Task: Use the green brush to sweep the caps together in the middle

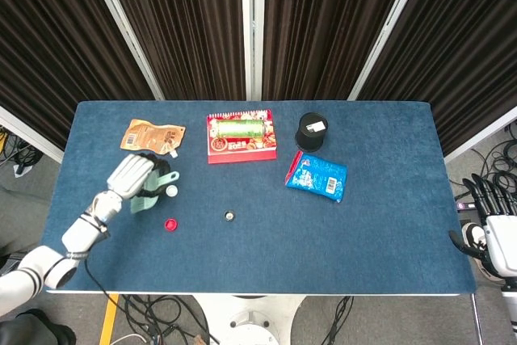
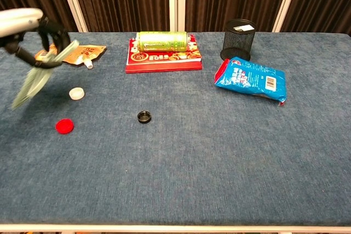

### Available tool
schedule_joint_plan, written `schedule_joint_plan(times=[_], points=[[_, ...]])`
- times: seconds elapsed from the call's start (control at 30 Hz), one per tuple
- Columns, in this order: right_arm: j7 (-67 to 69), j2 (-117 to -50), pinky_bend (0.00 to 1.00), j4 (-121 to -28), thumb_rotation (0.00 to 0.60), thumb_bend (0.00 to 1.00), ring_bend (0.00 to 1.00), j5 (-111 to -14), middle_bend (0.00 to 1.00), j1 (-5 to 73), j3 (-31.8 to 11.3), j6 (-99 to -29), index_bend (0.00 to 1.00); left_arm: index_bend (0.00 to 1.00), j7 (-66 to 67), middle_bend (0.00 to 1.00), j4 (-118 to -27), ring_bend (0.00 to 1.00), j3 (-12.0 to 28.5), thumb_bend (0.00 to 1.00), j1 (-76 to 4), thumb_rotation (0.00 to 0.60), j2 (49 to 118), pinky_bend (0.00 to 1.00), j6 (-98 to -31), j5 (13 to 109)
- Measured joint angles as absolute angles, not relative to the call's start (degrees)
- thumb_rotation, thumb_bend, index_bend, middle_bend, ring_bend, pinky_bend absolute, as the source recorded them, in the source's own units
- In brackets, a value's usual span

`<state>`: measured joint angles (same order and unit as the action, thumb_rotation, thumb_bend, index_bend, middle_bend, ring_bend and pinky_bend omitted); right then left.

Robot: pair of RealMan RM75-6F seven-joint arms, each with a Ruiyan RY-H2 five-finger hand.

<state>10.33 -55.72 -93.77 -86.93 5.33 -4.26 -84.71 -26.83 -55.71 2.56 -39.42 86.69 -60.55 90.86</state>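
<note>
My left hand [image 1: 132,174] [image 2: 23,23] holds the green brush [image 1: 148,192] [image 2: 34,80] lifted off the table, its broad end hanging down and blurred in the chest view. A white cap [image 1: 172,191] [image 2: 77,93] lies just right of the brush. A red cap [image 1: 170,224] [image 2: 64,126] sits below it on the blue table [image 1: 363,232]. A black cap [image 1: 229,216] [image 2: 144,117] lies near the table's middle. My right hand [image 1: 493,224] hangs off the table's right edge with fingers apart, holding nothing.
An orange pouch [image 1: 152,136] lies at the back left. A red box with a green can [image 1: 241,135] sits at the back centre, a black mesh cup [image 1: 311,131] beside it, and a blue snack bag [image 1: 316,175] in front of the cup.
</note>
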Motion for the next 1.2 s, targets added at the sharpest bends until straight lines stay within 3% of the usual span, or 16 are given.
schedule_joint_plan(times=[0.47,0.83,1.2], points=[[5.8,-54.3,0.0,-97.9,0.6,0.15,0.0,-85.9,0.0,4.6,-4.4,-85.3,0.0,0.54,-51.3,0.59,-27.2,0.4,-2.1,0.42,-46.2,0.6,99.8,0.44,-61.4,97.9],[1.9,-53.0,0.0,-101.9,0.6,0.15,0.0,-85.5,0.0,3.9,-4.4,-85.9,0.0,0.56,-63.9,0.59,-18.8,0.4,-4.1,0.42,-46.9,0.6,106.2,0.45,-64.1,98.1],[2.4,-52.6,0.0,-102.2,0.6,0.15,0.0,-85.9,0.0,3.1,-4.2,-87.0,0.0,0.56,-69.0,0.59,-21.6,0.41,-4.9,0.42,-49.3,0.6,109.3,0.45,-67.1,98.5]])
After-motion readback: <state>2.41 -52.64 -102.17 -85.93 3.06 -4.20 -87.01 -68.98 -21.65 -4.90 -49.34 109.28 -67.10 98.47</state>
